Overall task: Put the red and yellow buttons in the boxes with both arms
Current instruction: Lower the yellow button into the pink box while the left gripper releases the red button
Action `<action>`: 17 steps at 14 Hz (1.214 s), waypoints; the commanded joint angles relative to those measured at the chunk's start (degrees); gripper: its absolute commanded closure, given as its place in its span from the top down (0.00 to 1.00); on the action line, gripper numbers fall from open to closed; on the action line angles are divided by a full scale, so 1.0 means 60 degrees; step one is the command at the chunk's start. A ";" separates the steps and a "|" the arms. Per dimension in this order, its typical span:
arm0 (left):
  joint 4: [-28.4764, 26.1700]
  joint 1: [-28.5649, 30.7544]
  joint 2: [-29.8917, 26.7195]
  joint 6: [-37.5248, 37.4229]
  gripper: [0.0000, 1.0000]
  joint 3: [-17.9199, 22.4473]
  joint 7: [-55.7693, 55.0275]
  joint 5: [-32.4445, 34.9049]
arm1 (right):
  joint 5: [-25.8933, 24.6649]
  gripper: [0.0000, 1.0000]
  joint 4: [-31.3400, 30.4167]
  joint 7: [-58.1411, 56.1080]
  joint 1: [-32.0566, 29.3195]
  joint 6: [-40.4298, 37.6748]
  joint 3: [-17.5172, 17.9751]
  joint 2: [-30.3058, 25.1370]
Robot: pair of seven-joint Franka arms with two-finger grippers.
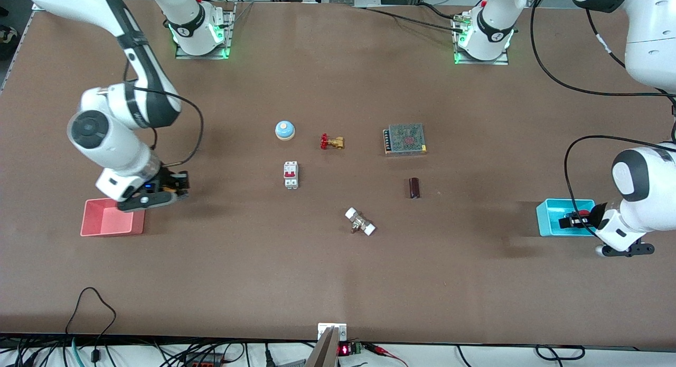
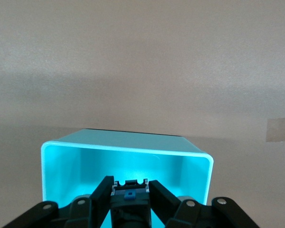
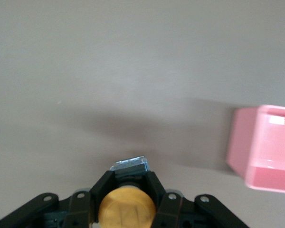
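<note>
buttons, two, both held off the table. yellow button (image 3: 127, 203): clamped between the fingers of the right gripper (image 3: 128, 187) with its dark base pointing away from the wrist; the right wrist view shows the round orange-yellow cap plainly, while the front view shows only a speck of orange inside the right gripper's black fingers, over bare table just beside the pink box (image 1: 111, 218) at the right arm's end of the table. in the right wrist view the pink box is cut off at the frame edge. red button (image 1: 582, 214): gripped by the left gripper (image 2: 129, 192) over the open cyan box (image 1: 552, 216) at the left arm's end of the table; the front view gives a glimpse of the red cap against the cyan, whereas the left wrist view shows only the dark blocky base with a small blue part between the closed-in fingers, cap hidden. whether the red button touches the box floor cannot be told. other items on the table between the boxes: blue dome (image 1: 284, 130), brass valve with red handle (image 1: 331, 142), white breaker with red switch (image 1: 291, 174), metal mesh-topped unit (image 1: 405, 139), dark cylinder (image 1: 414, 188), brass fitting with white ends (image 1: 360, 222).
</note>
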 commanded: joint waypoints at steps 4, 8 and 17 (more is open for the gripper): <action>-0.0102 0.0122 0.0435 0.0580 0.18 -0.0005 0.0249 0.0145 | 0.2010 0.21 0.0824 -0.1607 -0.0261 -0.0888 -0.1567 0.0107; -0.0235 0.0151 0.0596 0.0859 0.18 -0.0019 0.0396 0.0116 | 0.2071 0.20 0.1278 -0.2079 -0.0422 -0.0917 -0.2126 0.0546; -0.0381 0.0151 0.0494 0.0846 0.95 -0.0019 0.0396 0.0028 | 0.1998 0.20 0.2128 -0.2476 -0.0642 -0.0684 -0.2375 0.1616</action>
